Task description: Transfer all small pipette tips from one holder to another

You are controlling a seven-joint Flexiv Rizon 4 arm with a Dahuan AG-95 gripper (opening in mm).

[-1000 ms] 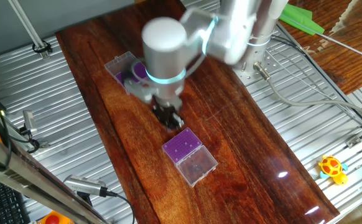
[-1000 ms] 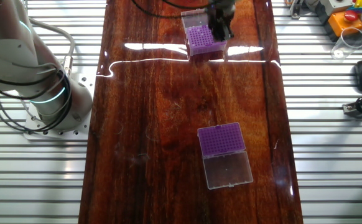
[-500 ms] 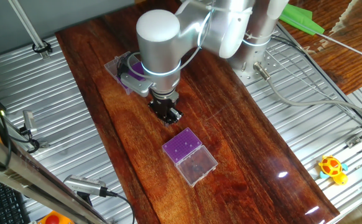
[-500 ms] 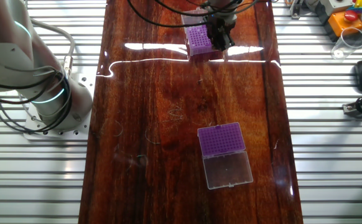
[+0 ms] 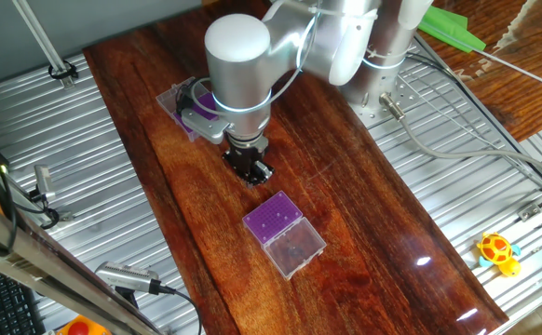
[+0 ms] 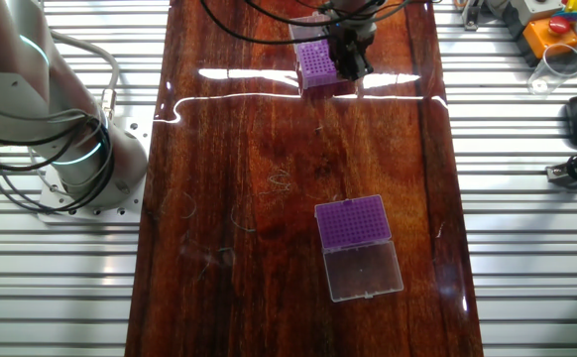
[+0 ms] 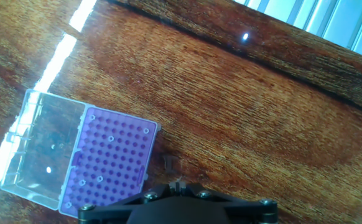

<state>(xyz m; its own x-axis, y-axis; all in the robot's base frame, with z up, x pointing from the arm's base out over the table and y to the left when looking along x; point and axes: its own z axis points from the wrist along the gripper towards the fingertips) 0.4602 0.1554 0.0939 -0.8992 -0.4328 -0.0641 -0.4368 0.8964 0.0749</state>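
Two purple pipette tip holders with clear hinged lids lie on the wooden table. One holder [image 5: 189, 104] [image 6: 318, 63] [image 7: 111, 163] is partly hidden behind my arm, and only a few of its holes hold small tips. The other holder [image 5: 273, 220] [image 6: 352, 220] lies further along the table with its lid [image 6: 365, 269] open. My gripper [image 5: 252, 173] [image 6: 353, 59] [image 7: 178, 183] hovers over bare wood just beside the first holder, between the two. Its fingers are pressed together, and a faint translucent pipette tip [image 7: 171, 163] shows past them.
The wooden table [image 6: 269, 149] sits on a ribbed metal bench. The arm's base [image 6: 80, 169] stands at one side with cables. A yellow toy [image 5: 497, 251], a green object [image 5: 450, 28] and a plastic cup [image 6: 558, 63] lie off the wood.
Over the first half second the arm swung left and the gripper shifted a little along the first holder's edge. Since then nothing has visibly moved.
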